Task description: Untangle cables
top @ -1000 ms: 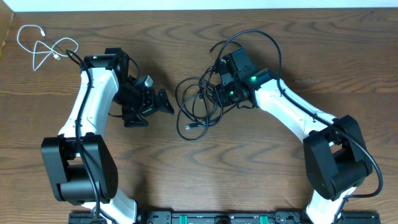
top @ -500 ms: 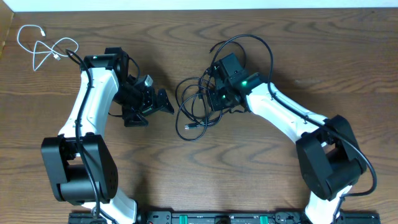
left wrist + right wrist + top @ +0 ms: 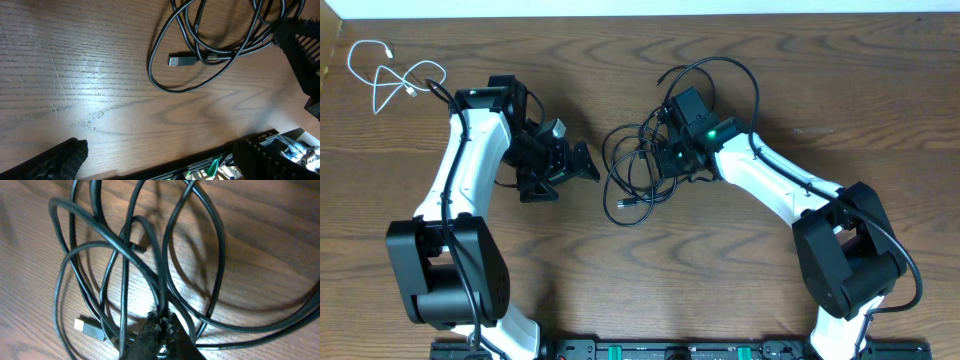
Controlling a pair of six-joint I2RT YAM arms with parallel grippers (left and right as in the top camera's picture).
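White cable (image 3: 390, 78) lies loosely looped at the worktop's (image 3: 620, 290) ten o'clock corner, well apart from the rest. My left fingers (image 3: 585, 163) stand wide open, holding nothing, pointing toward three o'clock. Near them the black cables (image 3: 635, 175) sit tangled around centre, a USB plug (image 3: 181, 61) at their six o'clock. My right fingers (image 3: 160, 326) are pinched closed on one strand.

1. My right claw (image 3: 663, 160) is pinched closed at the right side of the black cables (image 3: 632, 172), a loose tangle near the middle of the table (image 3: 720, 290).
2. My left claw (image 3: 588, 165) gapes just beside the tangle's left side.
3. The white cable (image 3: 388, 72) lies by the far-left corner.
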